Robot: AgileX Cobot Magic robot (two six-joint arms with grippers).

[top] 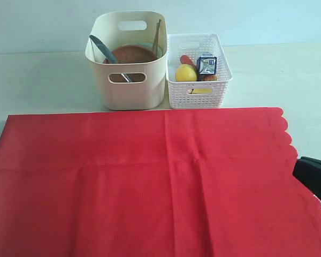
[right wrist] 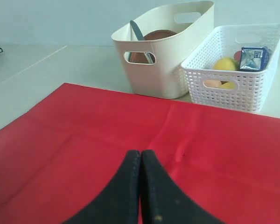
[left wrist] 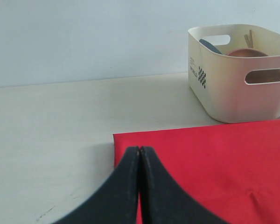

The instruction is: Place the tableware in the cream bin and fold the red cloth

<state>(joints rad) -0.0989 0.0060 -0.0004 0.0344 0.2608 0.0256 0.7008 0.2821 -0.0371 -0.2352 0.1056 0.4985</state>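
Cloth, red: plain matte sheet, faint creases, lying flat on bench. Scalloped edge to the right; long axis runs left-right, just in front of cream bin, a smooth plastic tub w/ rounded corners. Plate, spoon & chopsticks sit in bin, so we judge folding is what remains.

Left gripper: pressed together, empty; far-left cloth corner just ahead. Right gripper: pressed together, empty, over cloth. We reckon each arm suits its own side.
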